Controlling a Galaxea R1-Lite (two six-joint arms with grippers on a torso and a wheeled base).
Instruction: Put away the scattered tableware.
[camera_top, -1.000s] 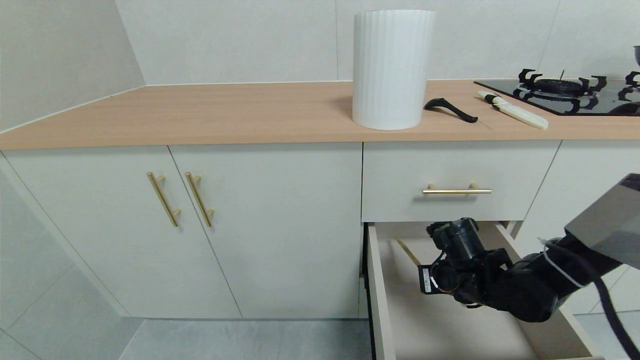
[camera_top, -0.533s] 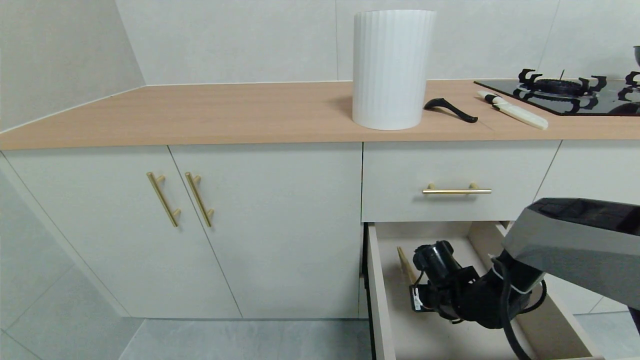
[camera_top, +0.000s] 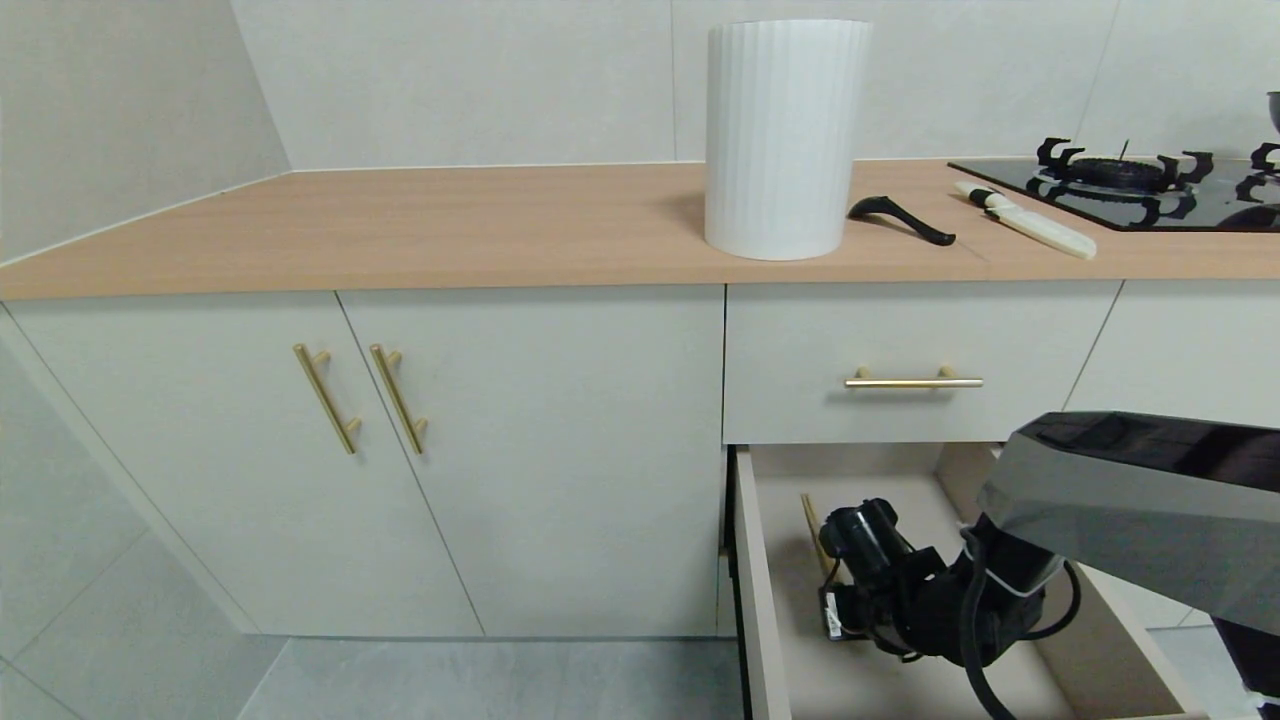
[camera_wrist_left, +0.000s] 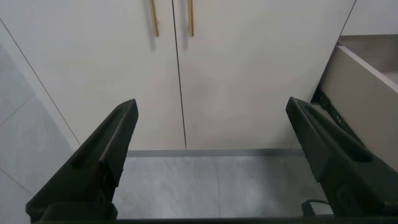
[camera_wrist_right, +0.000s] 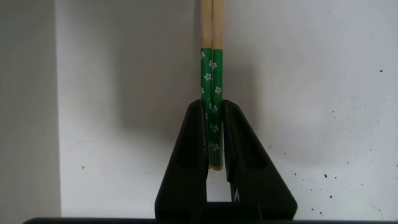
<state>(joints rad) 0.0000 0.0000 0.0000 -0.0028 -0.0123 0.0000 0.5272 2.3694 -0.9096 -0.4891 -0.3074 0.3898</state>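
Head view: right arm covers most of the chopsticks, only far tips show. Drawer near end cut off at frame bottom. Stove clipped at right edge. Right wrist view: chopsticks' far ends run out of frame.

The right arm bends down low. The right gripper pinches the chopsticks tight. The left gripper hangs low, fingers wide apart.

Drawer wall near right claw
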